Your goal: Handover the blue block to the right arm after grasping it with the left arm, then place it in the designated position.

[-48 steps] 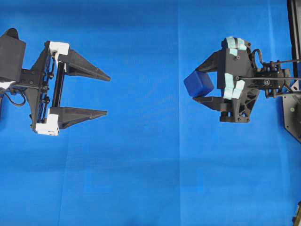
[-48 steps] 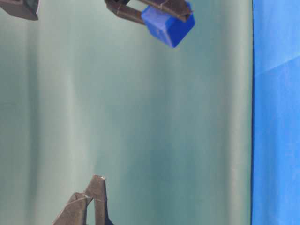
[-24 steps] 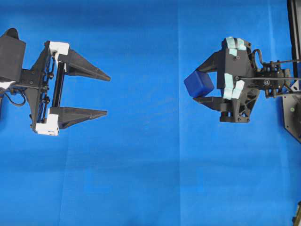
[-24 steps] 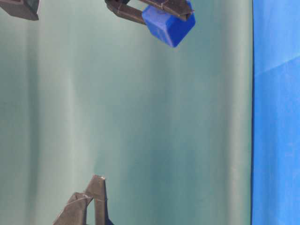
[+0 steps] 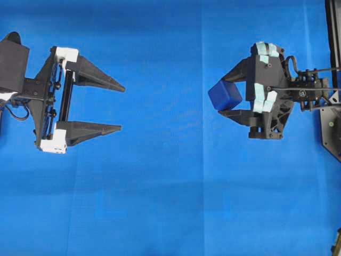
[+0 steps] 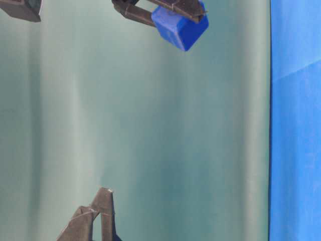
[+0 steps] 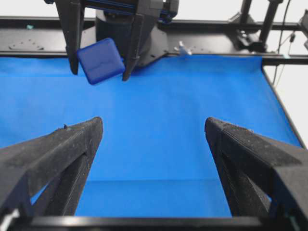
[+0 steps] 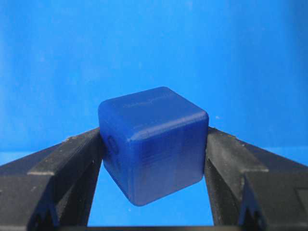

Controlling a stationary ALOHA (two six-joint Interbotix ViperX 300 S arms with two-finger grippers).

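The blue block (image 5: 225, 95) is a small dark-blue cube, tilted and held off the blue cloth. My right gripper (image 5: 224, 96), the one with mint-green parts, is shut on it, one finger pressed against each side. The right wrist view shows the block (image 8: 153, 142) pinched at the fingertips of the right gripper (image 8: 153, 134). My left gripper (image 5: 121, 108), with white brackets, stands open far to the left, nothing between its fingers. From the left wrist view the left gripper (image 7: 154, 125) faces the block (image 7: 101, 60) across a wide gap. The table-level view shows the block (image 6: 179, 27) well clear of the cloth.
Blue cloth (image 5: 170, 202) covers the whole table. A black frame and the right arm's base (image 5: 333, 122) stand at the right edge. Black rails (image 7: 216, 24) run along the far end behind the right arm. A wide stretch of cloth separates the two grippers.
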